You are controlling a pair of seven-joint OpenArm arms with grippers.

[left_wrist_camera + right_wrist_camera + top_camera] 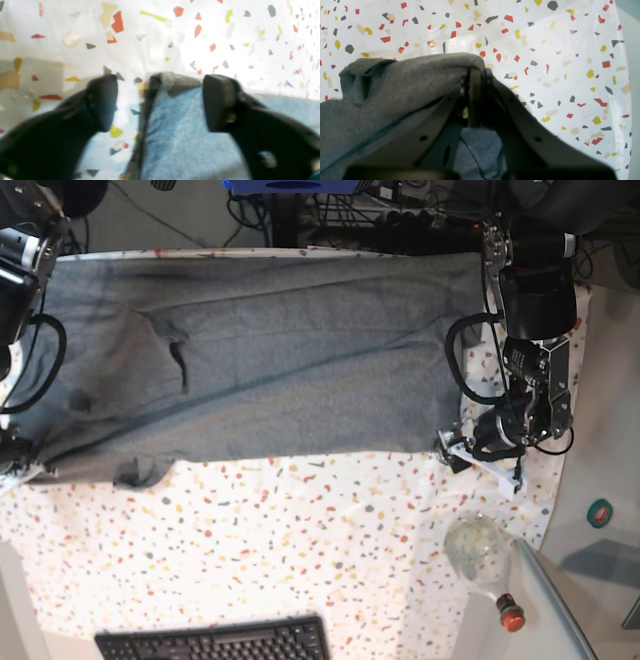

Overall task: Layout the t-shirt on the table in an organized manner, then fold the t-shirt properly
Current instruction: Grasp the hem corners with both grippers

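Across the upper half of your base view the shirt (pixel 280 360) lies spread on the table (pixel 300 540). Your left end effector (pixel 160 105) gapes over its corner; your right end effector (pixel 478 82) pinches cloth.

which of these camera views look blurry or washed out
Left wrist view: soft throughout, the left gripper and t-shirt smeared, the table blown out by glare. Right wrist view: flecks sharp, the near right gripper dark. Base view: evenly lit, clear.
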